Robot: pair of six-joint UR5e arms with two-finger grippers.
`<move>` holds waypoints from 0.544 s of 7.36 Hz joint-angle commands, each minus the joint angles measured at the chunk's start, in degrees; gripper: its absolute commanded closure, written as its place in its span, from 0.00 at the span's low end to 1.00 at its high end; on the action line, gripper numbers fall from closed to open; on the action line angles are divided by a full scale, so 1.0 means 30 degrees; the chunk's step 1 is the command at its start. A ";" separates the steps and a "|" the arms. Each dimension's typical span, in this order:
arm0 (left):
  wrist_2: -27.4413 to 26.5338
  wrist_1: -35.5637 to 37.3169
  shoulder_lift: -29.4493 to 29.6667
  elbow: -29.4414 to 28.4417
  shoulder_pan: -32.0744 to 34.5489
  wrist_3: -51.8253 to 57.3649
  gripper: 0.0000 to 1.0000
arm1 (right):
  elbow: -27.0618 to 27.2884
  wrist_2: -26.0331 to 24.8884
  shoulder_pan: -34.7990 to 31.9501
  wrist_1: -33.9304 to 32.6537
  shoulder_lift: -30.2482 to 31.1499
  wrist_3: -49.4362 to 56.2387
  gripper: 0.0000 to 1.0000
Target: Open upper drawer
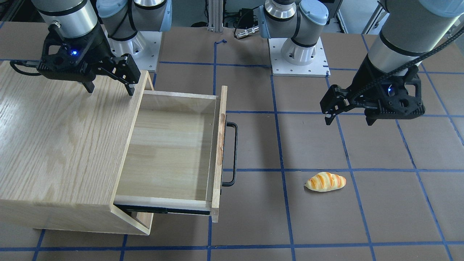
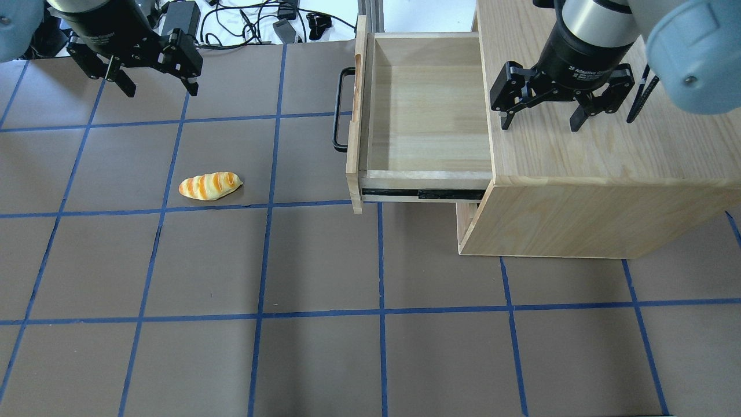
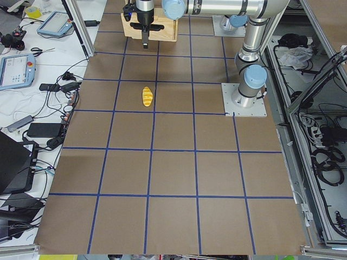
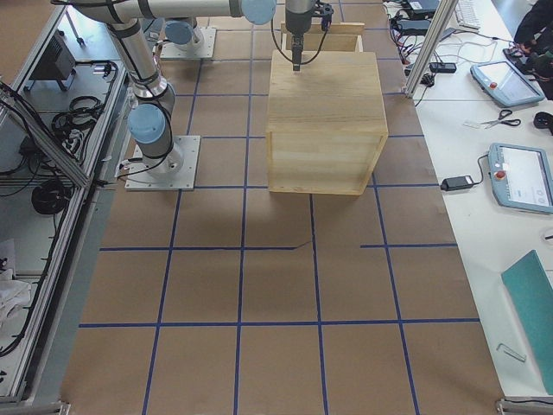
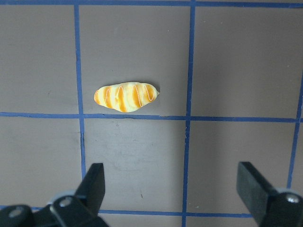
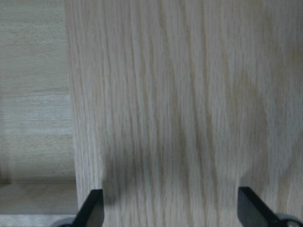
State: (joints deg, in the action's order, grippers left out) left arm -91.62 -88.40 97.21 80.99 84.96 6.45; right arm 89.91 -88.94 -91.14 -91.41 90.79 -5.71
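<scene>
The upper drawer stands pulled far out of the oak cabinet, and its pale-wood inside is bare. Its front panel carries a black bar handle and a reddish-brown slot. In the overhead view the drawer and its handle point left. My right gripper is open and empty above the cabinet top, near its drawer-side edge; it also shows in the front view. My left gripper is open and empty above the table, well away from the drawer.
A striped orange bread roll lies on the brown table in front of the drawer; the left wrist view shows the roll ahead of the open fingers. The right wrist view shows the cabinet top.
</scene>
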 commanded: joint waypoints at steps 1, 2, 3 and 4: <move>0.0072 0.0169 -0.0555 0.1067 0.0302 -0.0473 0.00 | 0.0000 0.0000 0.0000 0.0000 0.0000 0.0000 0.00; 0.0014 0.0604 -0.0673 0.1506 0.0392 -0.0537 0.00 | 0.0000 0.0029 0.0000 0.0000 0.0000 0.0000 0.00; 0.0043 0.0841 -0.0819 0.1800 0.0421 -0.0538 0.00 | 0.0000 0.0000 0.0000 0.0000 0.0000 0.0000 0.00; 0.0043 0.0872 -0.0908 0.1919 0.0422 -0.0567 0.00 | 0.0000 0.0029 0.0000 0.0000 0.0000 0.0000 0.00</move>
State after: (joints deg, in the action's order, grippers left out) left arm -91.51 -86.27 94.93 85.92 86.12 4.93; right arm 89.91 -88.91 -91.14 -91.41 90.79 -5.71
